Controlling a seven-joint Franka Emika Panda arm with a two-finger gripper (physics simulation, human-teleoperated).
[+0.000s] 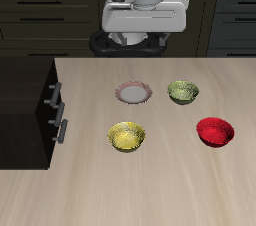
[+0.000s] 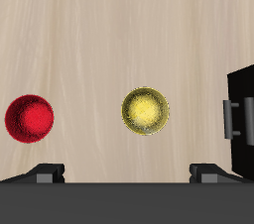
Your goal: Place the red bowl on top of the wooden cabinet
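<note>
Red bowl (image 1: 215,131) sat on table (image 1: 160,195), at three o'clock of yellow bowl (image 1: 127,136); wooden cabinet (image 1: 25,110) at nine; gripper (image 2: 127,171) hung spread, empty.

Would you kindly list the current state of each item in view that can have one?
red bowl: upright on the table, empty, not held.
wooden cabinet: drawers closed, nothing on its top where visible.
yellow bowl: upright, empty.
olive-green bowl: upright, empty.
plate: flat on the table, empty.
hand: open, holding nothing, high above the table.
</note>
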